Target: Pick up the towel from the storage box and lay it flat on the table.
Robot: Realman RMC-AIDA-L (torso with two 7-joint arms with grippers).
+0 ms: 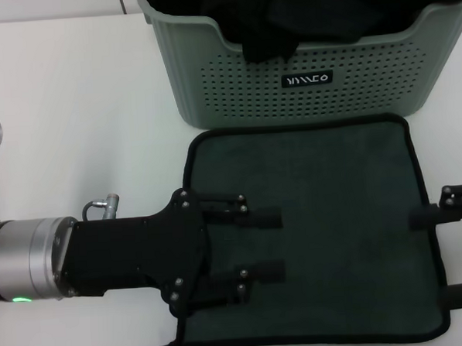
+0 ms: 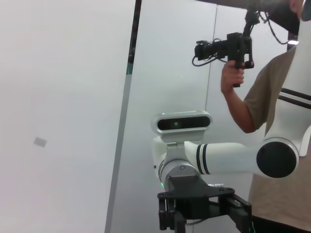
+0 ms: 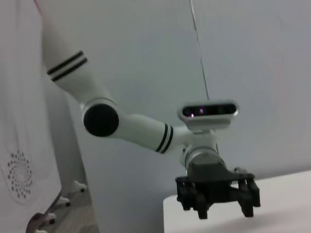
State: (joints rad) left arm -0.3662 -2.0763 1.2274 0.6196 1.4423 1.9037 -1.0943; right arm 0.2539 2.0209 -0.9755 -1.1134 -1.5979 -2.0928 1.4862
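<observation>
The towel [image 1: 334, 214] lies spread flat on the table [image 1: 73, 111], dark grey-green side up, its black edging showing all round and a small loop at the near left corner. It sits just in front of the storage box [image 1: 234, 80]. My left gripper [image 1: 281, 242] hovers over the towel's left part, open, with nothing between its fingers. At the towel's right edge my right gripper [image 1: 428, 257] is open too and holds nothing. The left wrist view shows the right gripper [image 2: 204, 216] from afar, and the right wrist view shows the left gripper [image 3: 216, 199].
Dark cloth [image 1: 285, 15] fills the storage box and hangs over its dipped front rim. A person with a camera [image 2: 228, 48] stands behind the right arm. White tabletop stretches to the left of the box.
</observation>
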